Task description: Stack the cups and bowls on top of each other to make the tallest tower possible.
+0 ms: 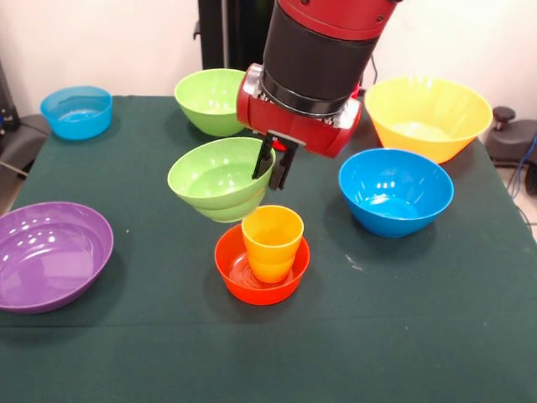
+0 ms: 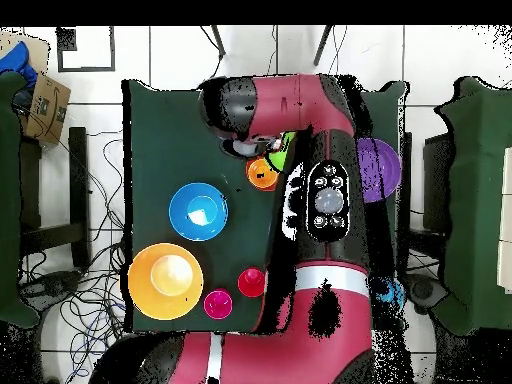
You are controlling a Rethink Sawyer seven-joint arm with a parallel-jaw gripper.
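Looking across the table in the front view, you have the gripper [image 1: 275, 165] pinched shut on the rim of a small green bowl [image 1: 220, 179], one finger inside the wall and one outside. The bowl hangs tilted, clear of the cloth, just above and behind the yellow-orange cup [image 1: 272, 242]. That cup stands upright inside the small orange bowl [image 1: 261, 267], which makes the start of the tower. Taking that cup as your mark: a second green bowl [image 1: 210, 99] sits well behind it, the blue bowl [image 1: 394, 191] is to its right, the large yellow bowl [image 1: 428, 116] lies farther back beyond that, the purple bowl [image 1: 52, 254] is well off to its left, and a smaller blue bowl [image 1: 76, 111] sits at the far left corner.

The green bowl is glossy, ribbed plastic, so judge it light, stiff and slippery. A rim pinch is the only sensible hold, yet it lets the bowl swing.

In the overhead view the arm covers most of the work. You can see only a sliver of green beside the orange bowl [image 2: 262, 172]. Near the large yellow bowl [image 2: 165, 281] stand the red cup [image 2: 251, 282] and the pink-magenta cup [image 2: 217, 303], both unstacked.
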